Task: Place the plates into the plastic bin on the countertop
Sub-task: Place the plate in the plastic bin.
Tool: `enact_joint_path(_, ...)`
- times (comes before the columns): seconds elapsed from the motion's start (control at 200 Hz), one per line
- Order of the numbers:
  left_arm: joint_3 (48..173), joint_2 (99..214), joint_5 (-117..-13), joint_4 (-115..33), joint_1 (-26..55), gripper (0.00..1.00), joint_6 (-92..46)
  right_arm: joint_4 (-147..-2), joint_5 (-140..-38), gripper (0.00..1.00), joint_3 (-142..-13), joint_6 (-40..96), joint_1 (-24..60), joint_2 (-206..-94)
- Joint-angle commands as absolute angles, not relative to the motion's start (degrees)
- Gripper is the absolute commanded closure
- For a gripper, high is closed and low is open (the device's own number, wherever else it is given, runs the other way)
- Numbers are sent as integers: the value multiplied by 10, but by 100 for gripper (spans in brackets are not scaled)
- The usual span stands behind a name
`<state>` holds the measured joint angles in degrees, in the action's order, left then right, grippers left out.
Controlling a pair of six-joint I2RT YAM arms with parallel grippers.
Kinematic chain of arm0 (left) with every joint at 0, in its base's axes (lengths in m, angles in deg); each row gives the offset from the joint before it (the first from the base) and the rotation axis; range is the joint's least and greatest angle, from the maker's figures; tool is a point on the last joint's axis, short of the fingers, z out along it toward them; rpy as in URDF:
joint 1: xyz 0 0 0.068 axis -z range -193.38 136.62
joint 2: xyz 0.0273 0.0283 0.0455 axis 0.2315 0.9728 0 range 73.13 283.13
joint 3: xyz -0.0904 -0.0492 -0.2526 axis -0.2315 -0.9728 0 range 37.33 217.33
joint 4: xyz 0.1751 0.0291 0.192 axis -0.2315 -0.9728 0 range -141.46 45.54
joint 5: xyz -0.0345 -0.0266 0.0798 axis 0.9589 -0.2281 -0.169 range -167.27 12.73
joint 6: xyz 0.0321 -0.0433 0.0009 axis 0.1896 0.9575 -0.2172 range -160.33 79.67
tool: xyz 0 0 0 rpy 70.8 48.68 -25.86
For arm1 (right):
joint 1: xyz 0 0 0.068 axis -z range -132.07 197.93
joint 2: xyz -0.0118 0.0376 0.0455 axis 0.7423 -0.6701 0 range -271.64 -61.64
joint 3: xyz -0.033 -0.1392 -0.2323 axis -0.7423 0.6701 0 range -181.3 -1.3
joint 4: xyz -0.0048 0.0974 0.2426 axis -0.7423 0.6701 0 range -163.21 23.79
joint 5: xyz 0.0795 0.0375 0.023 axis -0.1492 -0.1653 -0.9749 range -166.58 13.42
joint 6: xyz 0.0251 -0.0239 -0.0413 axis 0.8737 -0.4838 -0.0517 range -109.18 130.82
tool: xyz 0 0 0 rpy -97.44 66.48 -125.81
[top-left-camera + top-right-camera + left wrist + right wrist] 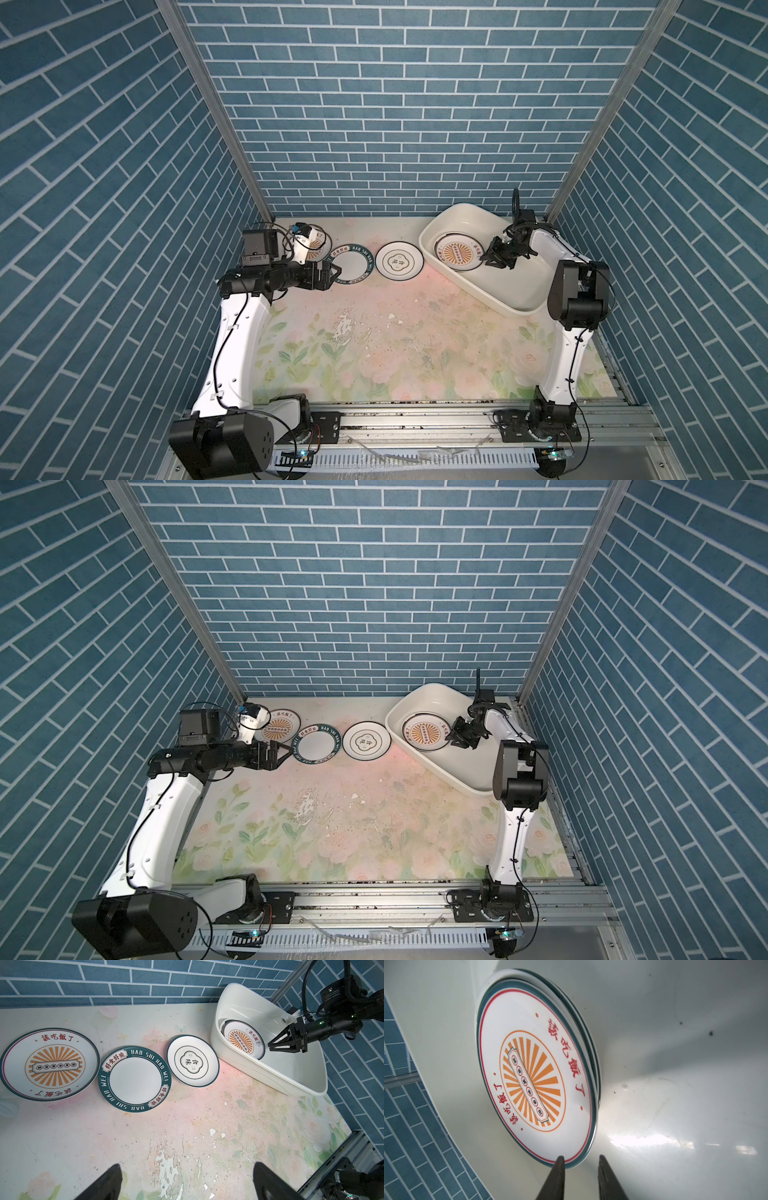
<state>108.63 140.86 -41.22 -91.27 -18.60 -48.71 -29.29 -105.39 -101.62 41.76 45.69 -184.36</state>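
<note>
Three plates lie in a row on the flowered countertop (374, 332) near the back wall: a sunburst plate (49, 1064), a green lettered-rim plate (135, 1079) and a quatrefoil plate (192, 1060). In both top views my left gripper (334, 272) (286, 752) hovers by the lettered plate's left rim, jaws wide open and empty (187, 1164). The cream plastic bin (519, 286) stands at the back right. Inside it a sunburst plate (533, 1076) tops a leaning stack. My right gripper (580, 1157) sits at that plate's rim, jaws slightly apart and not clamping it.
Blue tiled walls close in the back and both sides. The left wrist camera covers part of the sunburst plate (320, 245) on the countertop. Worn, flaked patches (345, 324) mark the middle of the surface. A metal rail (415, 415) runs along the front edge.
</note>
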Motion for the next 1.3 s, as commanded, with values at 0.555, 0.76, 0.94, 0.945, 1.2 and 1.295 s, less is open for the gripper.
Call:
enact_joint_path(0.555,1076,1402,-409,-915,-183,0,-497,-286,-1063,71,-1043,409,446,-1869)
enact_joint_path(0.76,1070,1401,-409,-912,-183,0,-497,-288,-1067,71,-1049,412,440,-1892)
enact_joint_path(0.94,1069,1400,-411,-914,-183,1,-501,-287,-1074,71,-1059,415,436,-1903)
enact_joint_path(0.945,1069,1400,-411,-914,-183,1,-501,-287,-1074,71,-1060,415,436,-1902)
enact_joint_path(1.2,1069,1401,-411,-913,-183,0,-502,-276,-1077,71,-1073,412,434,-1906)
enact_joint_path(1.295,1068,1401,-411,-911,-183,0,-500,-274,-1079,71,-1076,410,434,-1908)
